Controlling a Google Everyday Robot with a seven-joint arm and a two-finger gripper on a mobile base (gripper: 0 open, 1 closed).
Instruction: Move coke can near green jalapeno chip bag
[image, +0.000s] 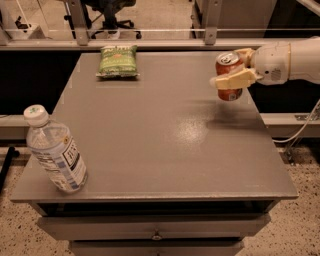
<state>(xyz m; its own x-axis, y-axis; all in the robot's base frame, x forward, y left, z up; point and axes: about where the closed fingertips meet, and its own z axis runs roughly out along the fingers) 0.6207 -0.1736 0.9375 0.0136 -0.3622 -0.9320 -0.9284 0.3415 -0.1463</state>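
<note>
The coke can is a small red-orange can with a silver top, held upright in the air above the right side of the grey table. My gripper comes in from the right and is shut on the can, with one cream finger across its front. The green jalapeno chip bag lies flat at the table's back left, well to the left of the can.
A clear plastic water bottle with a white cap stands at the table's front left corner. A metal rail runs behind the table's back edge. The table's right edge lies just to the right of the can.
</note>
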